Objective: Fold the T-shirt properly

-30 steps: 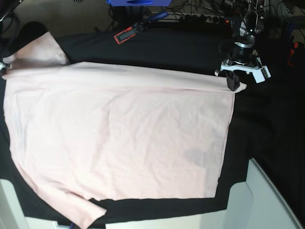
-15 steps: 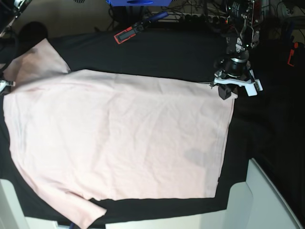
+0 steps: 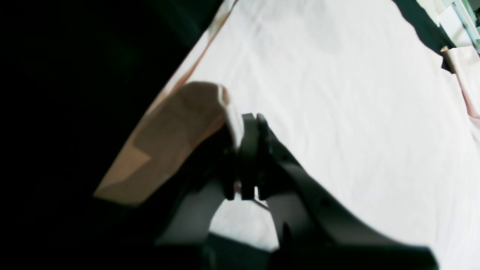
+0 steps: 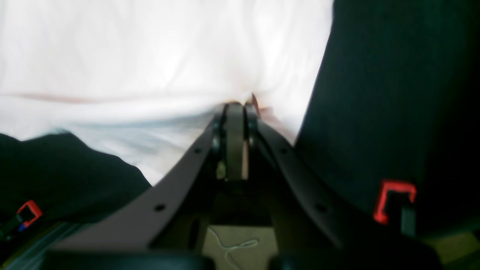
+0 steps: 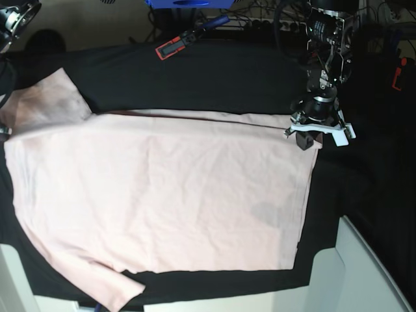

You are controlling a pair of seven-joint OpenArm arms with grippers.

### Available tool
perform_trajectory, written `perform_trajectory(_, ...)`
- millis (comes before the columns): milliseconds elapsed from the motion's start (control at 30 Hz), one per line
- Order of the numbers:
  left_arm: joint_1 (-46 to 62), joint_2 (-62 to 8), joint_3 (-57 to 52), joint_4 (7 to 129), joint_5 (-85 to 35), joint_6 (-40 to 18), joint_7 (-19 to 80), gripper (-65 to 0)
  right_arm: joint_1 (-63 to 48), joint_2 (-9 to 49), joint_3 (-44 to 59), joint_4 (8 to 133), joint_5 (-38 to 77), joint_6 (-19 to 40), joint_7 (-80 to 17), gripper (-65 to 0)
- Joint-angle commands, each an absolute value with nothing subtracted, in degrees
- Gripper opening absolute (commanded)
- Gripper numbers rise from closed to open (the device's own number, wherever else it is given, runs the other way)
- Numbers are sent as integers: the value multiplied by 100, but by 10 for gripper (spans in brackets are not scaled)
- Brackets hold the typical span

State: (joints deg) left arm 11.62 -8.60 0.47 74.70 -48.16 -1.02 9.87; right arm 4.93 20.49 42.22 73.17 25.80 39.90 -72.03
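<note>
The pale pink T-shirt [image 5: 162, 188] lies spread, plain side up, on the black table cloth [image 5: 214, 78]. One sleeve [image 5: 49, 101] points to the far left and another [image 5: 110, 289] to the near left. My left gripper [image 5: 303, 138] is at the shirt's far right corner. In the left wrist view it [image 3: 249, 122] is shut, with a turned-up flap of the shirt [image 3: 176, 142] caught in its jaws. My right gripper [image 4: 236, 108] is shut on the shirt's edge [image 4: 150, 108]. In the base view it is at the left border, out of clear sight.
A red and black clamp [image 5: 172, 47] lies on the far side of the cloth, and another red clamp [image 5: 396, 71] sits at the far right. White blocks [image 5: 364, 273] stand at the table's near corners. Cables and a blue object [image 5: 188, 3] lie behind the table.
Both grippers have drawn the shirt's far edge toward the near side. The left gripper has come forward with the corner, and the far hem now sits lower in the base view.
</note>
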Motion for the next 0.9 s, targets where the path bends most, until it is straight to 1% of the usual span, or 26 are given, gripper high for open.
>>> perform_trajectory(0,1059,-892,31,7521,-4831,-145,866,-650,637,2246,4242,7319,2624,4000,-7108,-649)
perform_trajectory(133,892,-892,31,7336,-4831,-145,866,-650,690,2281,4233,6993,2624,4000,-6862,-649)
perform_trajectory(267,760,-884,31,7196,-4831,-145,866,-650,804,2281,3776,6809,2624,4000,-6571,-649)
perform_trajectory(400,690,-884,31,7152,-4831,-145,866,-650,919,2290,3582,6580,2624,4000,-6360,-649)
perform_trajectory(700,365,-884,57,6695,-4831,-145,866,-650,1226,2343,3591,6211,2624,4000,-6202,-649)
perform_trajectory(867,215,-927,418,6580,-4831,-145,848,-650,1270,2360,3591,6149,2624,4000,-5965,-649)
